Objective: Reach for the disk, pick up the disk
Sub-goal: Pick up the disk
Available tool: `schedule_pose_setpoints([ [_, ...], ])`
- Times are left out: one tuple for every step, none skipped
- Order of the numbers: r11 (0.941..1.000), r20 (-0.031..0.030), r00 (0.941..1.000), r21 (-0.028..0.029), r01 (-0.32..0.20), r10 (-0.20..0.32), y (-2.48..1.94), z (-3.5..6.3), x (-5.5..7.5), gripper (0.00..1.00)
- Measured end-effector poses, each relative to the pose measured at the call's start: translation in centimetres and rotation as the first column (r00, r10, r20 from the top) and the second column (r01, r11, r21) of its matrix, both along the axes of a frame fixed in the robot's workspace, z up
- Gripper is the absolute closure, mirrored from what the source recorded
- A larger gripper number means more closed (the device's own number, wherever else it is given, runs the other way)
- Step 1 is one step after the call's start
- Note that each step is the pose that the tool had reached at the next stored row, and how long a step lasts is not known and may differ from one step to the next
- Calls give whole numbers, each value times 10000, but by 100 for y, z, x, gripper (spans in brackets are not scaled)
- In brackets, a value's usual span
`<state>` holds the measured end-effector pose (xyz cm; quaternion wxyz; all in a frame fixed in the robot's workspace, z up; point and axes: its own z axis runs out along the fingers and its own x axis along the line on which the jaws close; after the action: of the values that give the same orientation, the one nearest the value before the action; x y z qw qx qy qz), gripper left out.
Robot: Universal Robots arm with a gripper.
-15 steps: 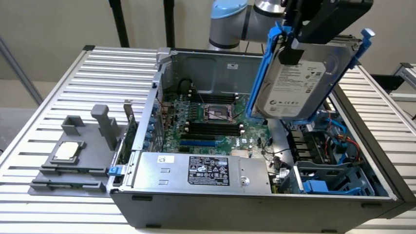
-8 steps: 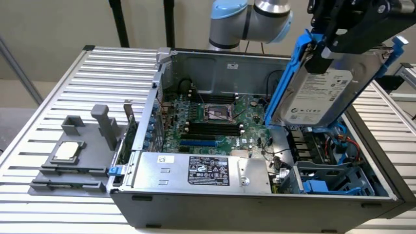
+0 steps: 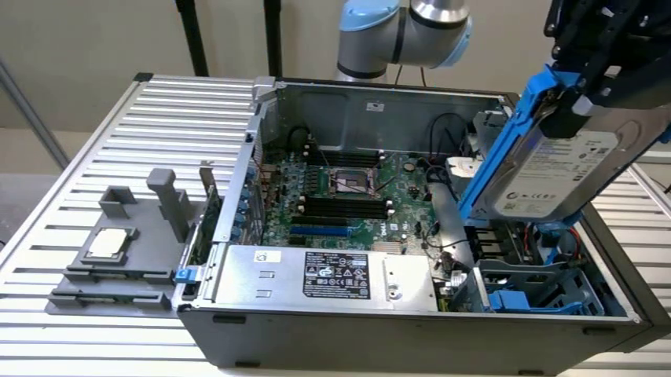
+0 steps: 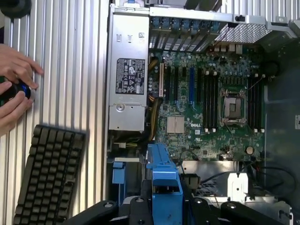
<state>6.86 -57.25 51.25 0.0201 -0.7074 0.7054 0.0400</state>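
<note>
A: Above the open computer case [image 3: 419, 236], what is the pincer [image 3: 587, 82] doing?

B: It is pinching the disk [image 3: 555, 169] by its upper end, its black fingers [image 3: 571, 118] pressing on the disk's flat faces. The disk is hanging tilted over the case's drive corner, clear of the bay, with its white label facing the exterior camera.

A: And from the wrist camera?

B: The blue rail of the disk [image 4: 164, 176] is sitting between the dark fingers [image 4: 140, 206], edge-on, with the case's motherboard [image 4: 211, 108] lying beyond it.

A: What is lying inside the case?

B: The large silver box with the black label [image 3: 330, 275] is resting along the case's front wall. Blue drive brackets [image 3: 524, 294] are sitting in the case corner beneath the disk.

A: Anything outside the case?

B: A grey holder [image 3: 126, 243] is standing on the slatted desk [image 3: 94, 157], beside the case on the exterior view's left, and a small square silver chip [image 3: 110, 243] is lying on it. In the wrist view, a black keyboard [image 4: 49, 176] is lying on the desk beside the case, and a person's hands [image 4: 14, 89] are holding a small dark object near it.
</note>
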Motion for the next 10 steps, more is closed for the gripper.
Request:
schedule_pose_setpoints([
  [10000,1,10000,2,0,0,-26,-1,30,67],
  [10000,1,10000,3,0,0,-55,-3,62,67],
  [10000,0,10000,1,0,0,-82,-2,93,67],
  [10000,0,10000,2,0,0,-109,-4,123,67],
  [10000,0,10000,1,0,0,-136,-6,153,67],
  [10000,0,10000,1,1,-1,-163,-8,182,67],
  [10000,0,10000,2,0,0,-188,-12,212,67],
  [10000,1,10000,1,0,0,-208,-16,241,67],
  [10000,1,10000,0,0,0,-229,-23,272,67],
  [10000,1,10000,2,0,0,-246,-33,302,67],
])
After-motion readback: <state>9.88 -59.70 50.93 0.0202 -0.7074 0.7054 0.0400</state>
